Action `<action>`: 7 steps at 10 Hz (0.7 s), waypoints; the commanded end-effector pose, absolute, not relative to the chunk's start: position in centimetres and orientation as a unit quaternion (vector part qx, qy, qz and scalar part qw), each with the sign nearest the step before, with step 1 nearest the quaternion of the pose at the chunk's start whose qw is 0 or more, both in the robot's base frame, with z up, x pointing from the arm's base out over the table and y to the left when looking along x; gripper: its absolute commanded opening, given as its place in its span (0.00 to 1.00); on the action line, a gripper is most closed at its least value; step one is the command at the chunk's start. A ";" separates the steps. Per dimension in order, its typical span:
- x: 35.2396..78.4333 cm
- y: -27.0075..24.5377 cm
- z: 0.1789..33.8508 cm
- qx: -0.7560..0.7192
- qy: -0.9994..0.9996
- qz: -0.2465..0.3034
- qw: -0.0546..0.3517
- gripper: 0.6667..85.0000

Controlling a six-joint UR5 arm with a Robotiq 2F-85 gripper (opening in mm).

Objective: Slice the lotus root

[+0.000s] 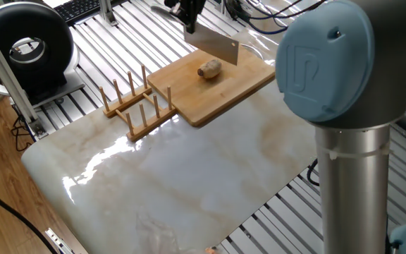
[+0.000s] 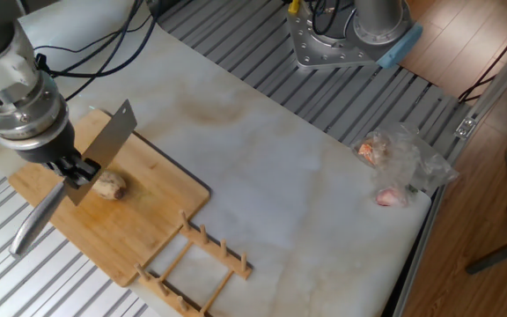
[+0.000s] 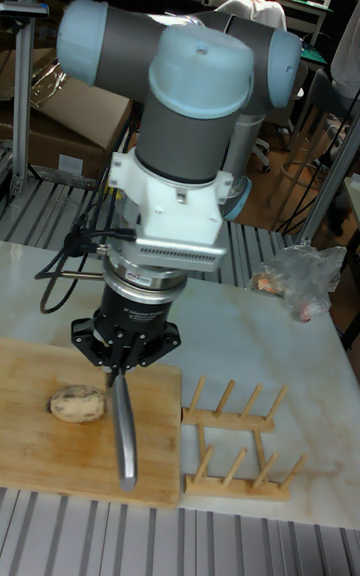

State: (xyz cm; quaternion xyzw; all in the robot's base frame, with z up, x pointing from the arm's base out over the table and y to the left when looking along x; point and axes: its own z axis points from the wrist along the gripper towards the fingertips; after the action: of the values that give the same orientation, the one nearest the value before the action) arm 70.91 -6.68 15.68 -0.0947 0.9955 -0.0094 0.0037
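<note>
Though embossed with a logo on the arm's blue cap, otherwise bare of legible writing. Lay whole on the board, the root, long axis along the board's length in the tall view. Held the knife clenched in the gripper, blade raised at the root's 1 o'clock, apart.

Table top: pale marble-look slab, glossy, glare streaks seen. Surround: ribbed bare metal. Cutting board: light bamboo, matt, fine grain. Peg rack: unfinished wood. Cleaver: dull grey steel blade; handle brushed metal. Lotus root: tan, matt, slightly rough skin. Arm joint: smooth blue plastic over satin aluminium tube. Bags: crinkled clear plastic.
</note>
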 end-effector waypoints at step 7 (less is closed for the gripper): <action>69.8 -6.8 12.7 -0.028 0.998 0.049 0.019 0.01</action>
State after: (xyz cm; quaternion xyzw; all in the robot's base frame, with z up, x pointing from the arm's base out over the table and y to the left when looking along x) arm 69.65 -7.36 13.32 -0.0581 0.9978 0.0320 0.0095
